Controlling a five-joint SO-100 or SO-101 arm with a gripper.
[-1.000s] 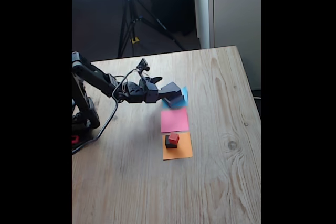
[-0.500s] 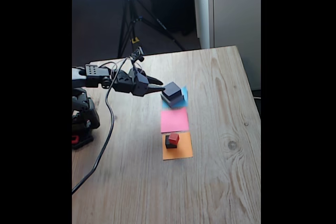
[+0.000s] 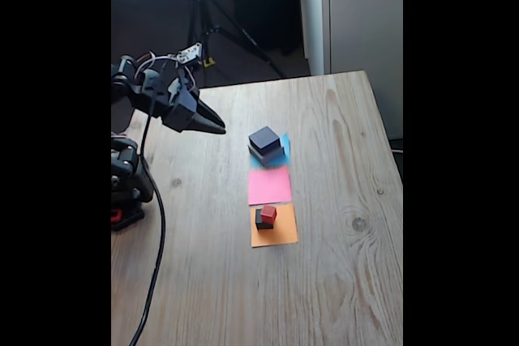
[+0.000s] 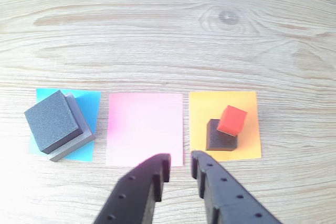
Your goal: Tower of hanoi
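Bare pink paper square (image 4: 145, 128), tripod (image 3: 212, 26) behind table (image 3: 340, 281)

The fixed view stands high beyond the near end of the tabletop (image 3: 340, 281), looking down its length, with the arm at frame left. The wrist view rides behind the claw (image 4: 178, 163), close, facing down and forward. Both share the blue (image 3: 281, 157), pink (image 3: 269, 186) and orange paper squares (image 3: 280, 235).
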